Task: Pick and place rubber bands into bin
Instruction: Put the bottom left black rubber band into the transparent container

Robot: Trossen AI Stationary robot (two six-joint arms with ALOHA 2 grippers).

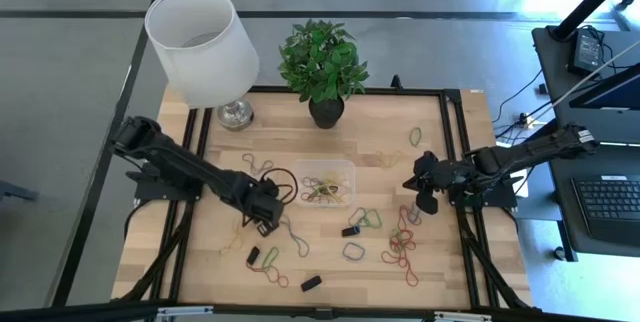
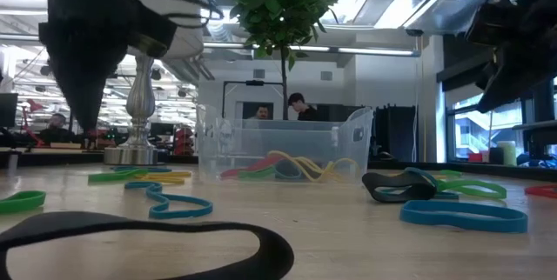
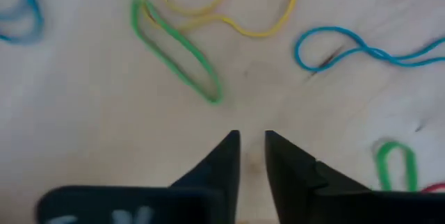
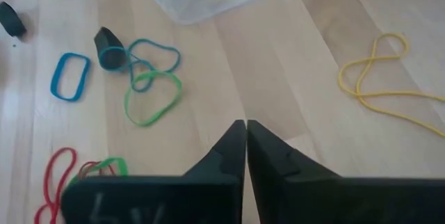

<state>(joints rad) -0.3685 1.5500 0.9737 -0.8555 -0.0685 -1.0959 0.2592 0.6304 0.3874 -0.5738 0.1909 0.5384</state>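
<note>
Rubber bands in several colours lie loose on the wooden table, among them a red cluster (image 1: 404, 248) and a green and blue pair (image 1: 366, 218). The clear bin (image 1: 342, 168) stands mid-table with a few bands inside. My left gripper (image 1: 262, 210) points down just left of the bin, open by a narrow gap (image 3: 252, 140) over bare wood. A green band (image 3: 174, 51), a yellow band (image 3: 217, 8) and a blue band (image 3: 361, 44) lie ahead of it. My right gripper (image 1: 424, 184) hangs shut (image 4: 245, 130) right of the bin, clear of the table, holding nothing.
A lamp with a white shade (image 1: 200, 34) and a potted plant (image 1: 324, 62) stand at the far edge. Thick black bands (image 1: 311, 283) lie near the front edge. A yellow band (image 4: 379, 78) lies by the right gripper. People (image 2: 296, 106) sit in the room beyond the table.
</note>
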